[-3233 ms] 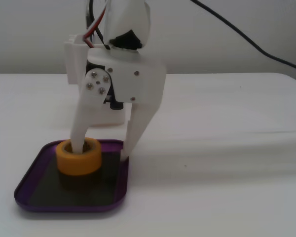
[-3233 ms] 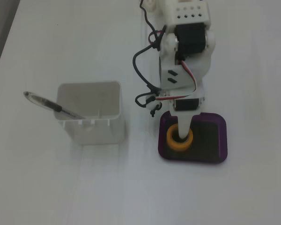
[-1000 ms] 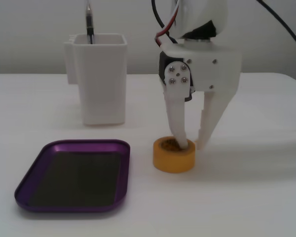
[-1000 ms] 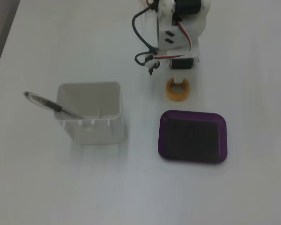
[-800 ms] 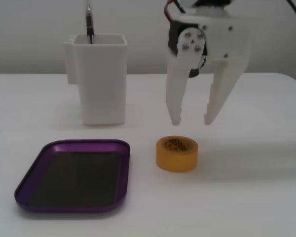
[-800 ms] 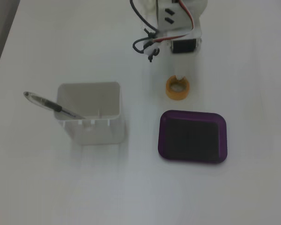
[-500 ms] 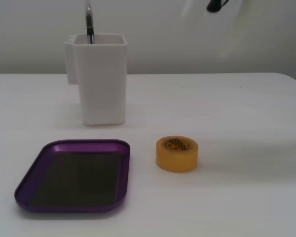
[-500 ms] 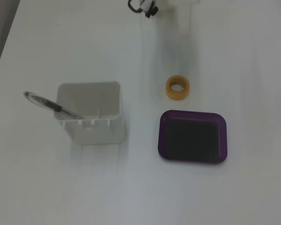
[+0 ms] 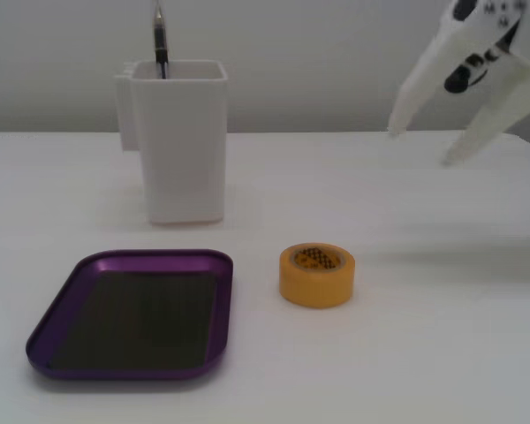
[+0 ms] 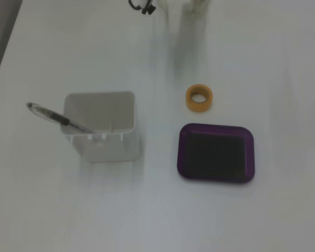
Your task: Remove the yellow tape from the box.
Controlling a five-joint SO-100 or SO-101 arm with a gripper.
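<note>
One yellow tape lies beside (outside) the box.

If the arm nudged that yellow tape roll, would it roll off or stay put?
The yellow tape lies flat on the table, hole up, so a nudge would probably slide it rather than roll it. It looks small and thick, so likely light and stiff. Tipped on edge, it could roll.

White table: yellow tape, purple box, white container.
</note>
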